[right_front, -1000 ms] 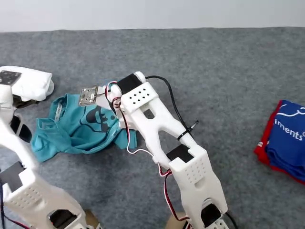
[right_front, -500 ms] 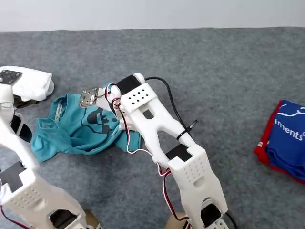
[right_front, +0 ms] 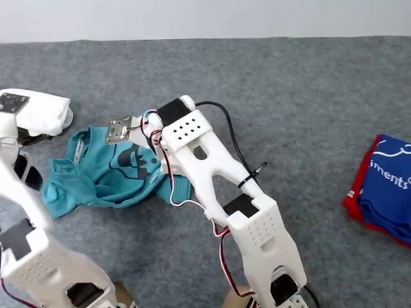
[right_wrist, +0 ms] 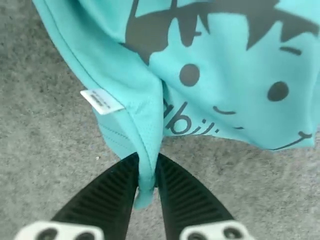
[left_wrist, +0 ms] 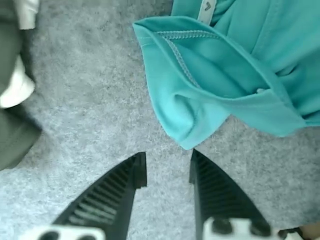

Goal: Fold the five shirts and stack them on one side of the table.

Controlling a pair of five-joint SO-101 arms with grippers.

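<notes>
Teal shirt (right_front: 103,173) lies crumpled on the grey surface (right_front: 308,96), left of centre, print side up. Right end effector (right_wrist: 147,160) is clamped on a fold of its hem, next to the white label (right_wrist: 101,101) and below the cartoon face print (right_wrist: 225,75). In the high view the right arm (right_front: 212,167) lies across the shirt's right part and hides it. Left end effector (left_wrist: 167,160) is agape, holding nothing, over bare surface just short of the teal sleeve corner (left_wrist: 187,130). White bundle (right_front: 42,112) sits at the left edge with dark cloth (right_front: 29,136) under it. Folded stack (right_front: 385,186) sits at the right edge, blue on red. Count: one teal shirt, one white bundle, two colours visible in the stack.
</notes>
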